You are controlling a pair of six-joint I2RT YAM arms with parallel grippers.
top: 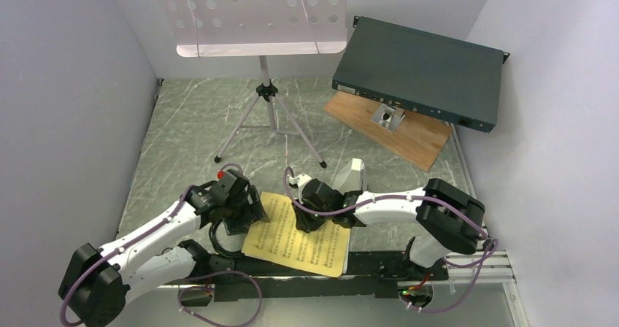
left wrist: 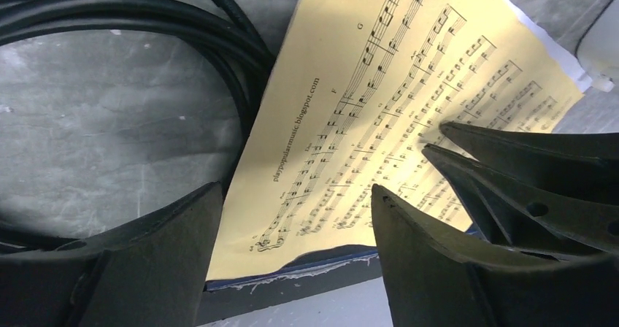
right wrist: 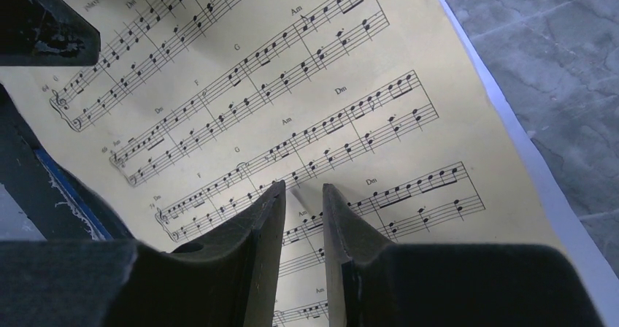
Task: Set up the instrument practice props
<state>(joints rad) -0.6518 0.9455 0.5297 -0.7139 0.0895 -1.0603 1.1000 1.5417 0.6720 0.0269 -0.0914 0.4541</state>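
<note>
Left arm [top: 153, 236]: jaws wide, straddling the left edge of the sheet-music pages [top: 306, 245], gripping nothing.
Cable [left wrist: 146, 20]: one black coil, just left of the pages.
Music stand [top: 259, 13]: one, upright, well behind the pages, no page on it.
Pages: yellow over white, at least two, flat at the desk [top: 182, 122] near edge.
Right arm [top: 394, 206]: jaws narrow, tips on the pages' middle; I cannot tell if they pinch paper.
Metronome [top: 352, 174]: one, just behind the pages.
Progress: early, I judge; pages not yet on the stand.

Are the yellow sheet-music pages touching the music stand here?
Apart. In the top view, the sheet-music pages lie near the arm bases, and bare table separates them from the tripod feet of the music stand.
</note>
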